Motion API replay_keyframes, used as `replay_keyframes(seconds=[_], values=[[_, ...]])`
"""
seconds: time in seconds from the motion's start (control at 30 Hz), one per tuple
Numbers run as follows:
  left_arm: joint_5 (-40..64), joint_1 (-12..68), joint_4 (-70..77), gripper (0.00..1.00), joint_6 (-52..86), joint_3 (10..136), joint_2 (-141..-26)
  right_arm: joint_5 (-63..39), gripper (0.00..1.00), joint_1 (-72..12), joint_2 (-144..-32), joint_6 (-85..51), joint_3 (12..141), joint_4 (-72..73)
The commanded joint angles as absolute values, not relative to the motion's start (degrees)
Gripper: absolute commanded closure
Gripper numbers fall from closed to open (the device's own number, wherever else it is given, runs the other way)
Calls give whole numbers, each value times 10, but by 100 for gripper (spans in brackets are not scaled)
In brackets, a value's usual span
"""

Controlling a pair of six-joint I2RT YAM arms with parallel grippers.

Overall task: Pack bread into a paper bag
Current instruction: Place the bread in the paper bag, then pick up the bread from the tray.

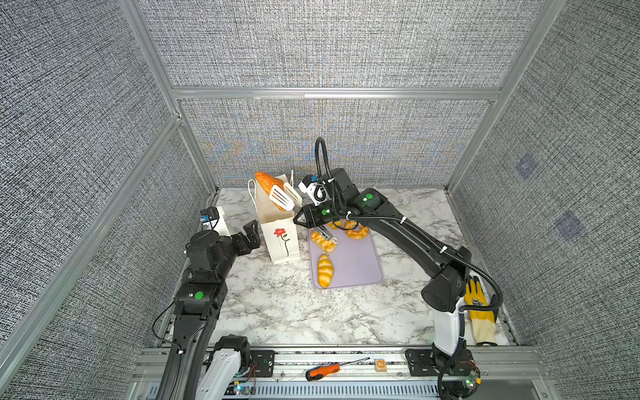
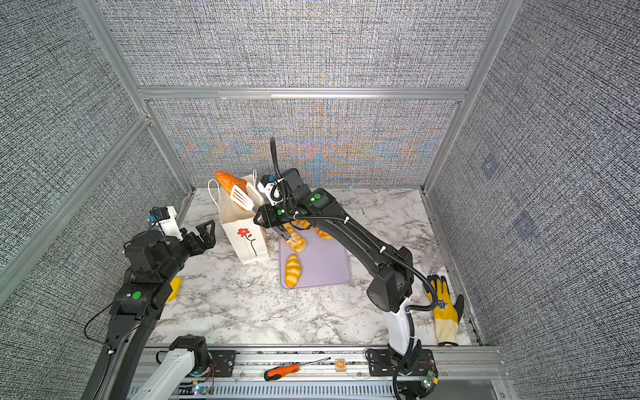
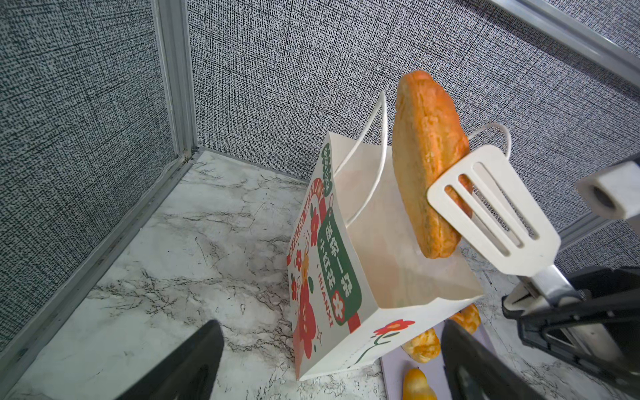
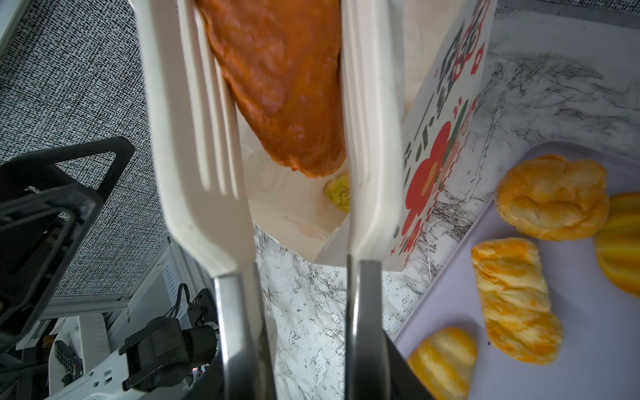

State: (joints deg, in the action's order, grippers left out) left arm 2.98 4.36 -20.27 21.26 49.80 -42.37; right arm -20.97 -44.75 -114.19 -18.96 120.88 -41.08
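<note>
The white paper bag (image 1: pixel 278 225) (image 2: pixel 242 225) (image 3: pixel 346 277) stands open on the marble table. My right gripper (image 1: pixel 300 217) (image 2: pixel 260 217) (image 4: pixel 301 381) is shut on the metal arms of white tongs (image 1: pixel 285 195) (image 3: pixel 491 207) (image 4: pixel 194 138). Between the tong blades, over the bag's mouth, hangs an orange-brown oval loaf of bread (image 1: pixel 267 181) (image 2: pixel 225 181) (image 3: pixel 426 156) (image 4: pixel 284 86), lower tip dipping in. A yellow piece (image 4: pixel 337 194) lies inside the bag. More bread (image 1: pixel 325 270) (image 4: pixel 550 197) sits on the lilac tray (image 1: pixel 356 263). My left gripper (image 1: pixel 251 235) (image 2: pixel 204 232) (image 3: pixel 329 374) is open, left of the bag.
A yellow work glove (image 1: pixel 479 311) lies at the table's right edge behind my right arm. An orange-handled screwdriver (image 1: pixel 329 369) rests on the front rail. A yellow object (image 2: pixel 175 287) shows under my left arm. Grey walls close off three sides.
</note>
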Motion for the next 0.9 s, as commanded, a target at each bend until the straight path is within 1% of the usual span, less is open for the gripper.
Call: replay_keyframes(seconds=[0.0, 0.1, 0.23, 0.6, 0.87], values=[[38, 43, -198, 1, 214, 495, -423, -202, 52, -450, -1134, -192, 1214, -402], [47, 43, -191, 1, 221, 489, -424, -199, 48, -451, -1131, -193, 1212, -402], [48, 43, -191, 1, 221, 491, -424, -193, 44, -452, -1131, -192, 1214, -405], [64, 43, -186, 1, 220, 490, -422, -182, 44, -458, -1108, -170, 1227, -419], [106, 43, -167, 1, 223, 482, -426, -162, 43, -460, -1049, -140, 1196, -428]])
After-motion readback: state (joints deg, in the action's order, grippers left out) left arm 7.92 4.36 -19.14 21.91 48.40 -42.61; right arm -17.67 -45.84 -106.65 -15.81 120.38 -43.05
